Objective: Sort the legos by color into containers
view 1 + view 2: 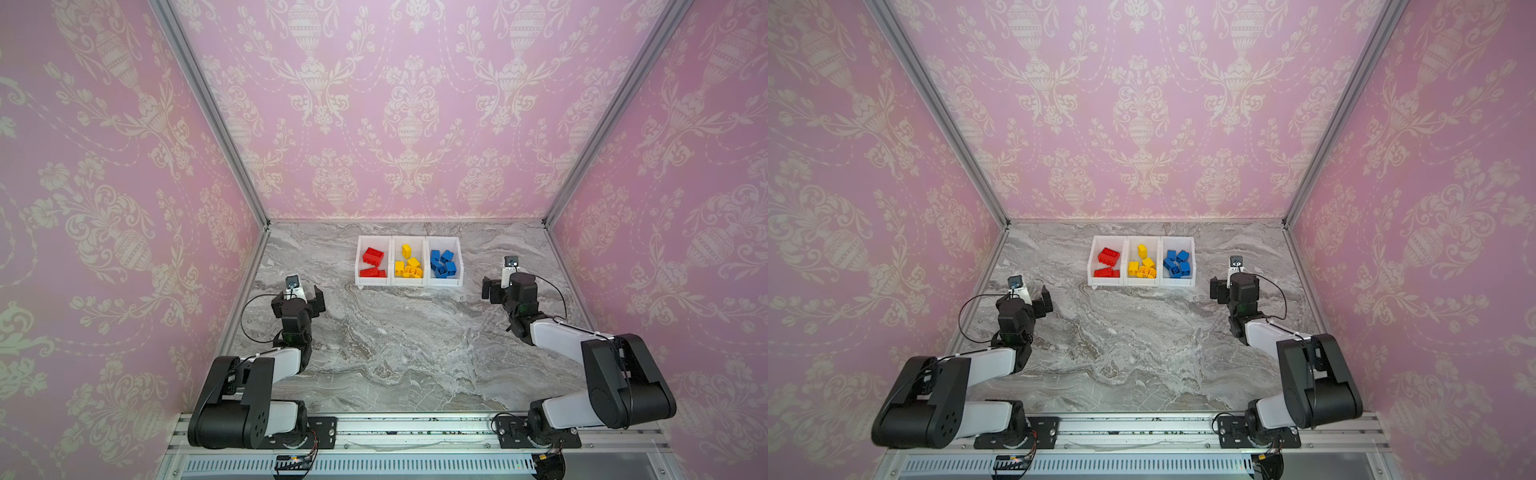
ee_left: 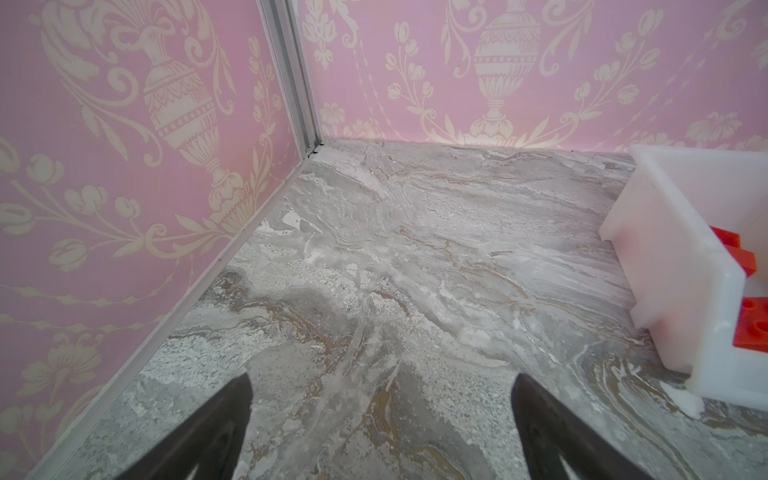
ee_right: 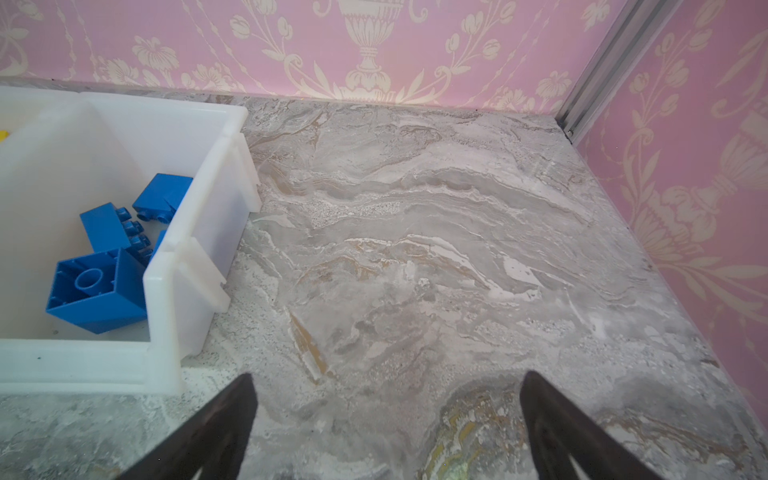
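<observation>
The containers (image 1: 409, 281) are three joined white bins at the back middle of the marble table. In both top views the left bin holds red legos (image 1: 372, 262), the middle one yellow legos (image 1: 408, 266) and the right one blue legos (image 1: 443, 263). No lego shows on the table. My left gripper (image 1: 309, 295) hovers open and empty left of the bins, above bare marble (image 2: 380, 376). My right gripper (image 1: 491, 287) is open and empty just right of the blue bin (image 3: 199, 199). The right wrist view shows blue legos (image 3: 99, 286) inside it. The left wrist view catches red legos (image 2: 752, 328).
Pink patterned walls (image 1: 124, 208) close the table in on three sides, with aluminium posts (image 1: 216, 124) at the back corners. A metal rail (image 1: 395, 428) carrying both arm bases runs along the front edge. Grey marble (image 1: 395, 353) stretches between the arms and the bins.
</observation>
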Tool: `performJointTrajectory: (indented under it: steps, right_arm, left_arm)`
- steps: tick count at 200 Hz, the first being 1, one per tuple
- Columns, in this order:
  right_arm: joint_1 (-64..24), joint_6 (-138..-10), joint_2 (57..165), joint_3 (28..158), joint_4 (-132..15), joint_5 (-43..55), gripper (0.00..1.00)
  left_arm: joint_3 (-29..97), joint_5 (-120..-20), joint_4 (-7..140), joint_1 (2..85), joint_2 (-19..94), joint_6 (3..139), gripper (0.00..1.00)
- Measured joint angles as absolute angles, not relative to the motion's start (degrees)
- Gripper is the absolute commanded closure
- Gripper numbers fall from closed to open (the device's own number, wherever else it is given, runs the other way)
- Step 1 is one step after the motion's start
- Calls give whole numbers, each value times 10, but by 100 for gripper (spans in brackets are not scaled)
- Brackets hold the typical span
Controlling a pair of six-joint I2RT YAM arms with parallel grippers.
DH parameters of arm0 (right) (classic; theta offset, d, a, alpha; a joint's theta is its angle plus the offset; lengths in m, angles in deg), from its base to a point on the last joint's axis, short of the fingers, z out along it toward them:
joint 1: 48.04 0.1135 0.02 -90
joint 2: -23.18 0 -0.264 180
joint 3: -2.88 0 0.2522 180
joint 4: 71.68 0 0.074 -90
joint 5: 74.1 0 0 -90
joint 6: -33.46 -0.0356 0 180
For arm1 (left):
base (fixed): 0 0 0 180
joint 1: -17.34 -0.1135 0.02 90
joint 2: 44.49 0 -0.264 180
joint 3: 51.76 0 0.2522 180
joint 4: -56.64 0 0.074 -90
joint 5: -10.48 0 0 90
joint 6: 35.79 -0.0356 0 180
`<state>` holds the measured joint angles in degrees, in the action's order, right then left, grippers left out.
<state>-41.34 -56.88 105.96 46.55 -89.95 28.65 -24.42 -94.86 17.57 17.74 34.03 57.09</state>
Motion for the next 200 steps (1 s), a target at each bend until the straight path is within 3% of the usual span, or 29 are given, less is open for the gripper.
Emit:
performJointTrajectory:
  steps: [113, 200]
  right_arm:
    - [-419, -565, 1085, 425, -992, 279, 0]
    - [-419, -566, 1086, 419, -1017, 325, 0]
  left_arm:
    - [-278, -921, -49, 163, 476, 571, 1]
    - [-280, -921, -82, 163, 490, 571, 2]
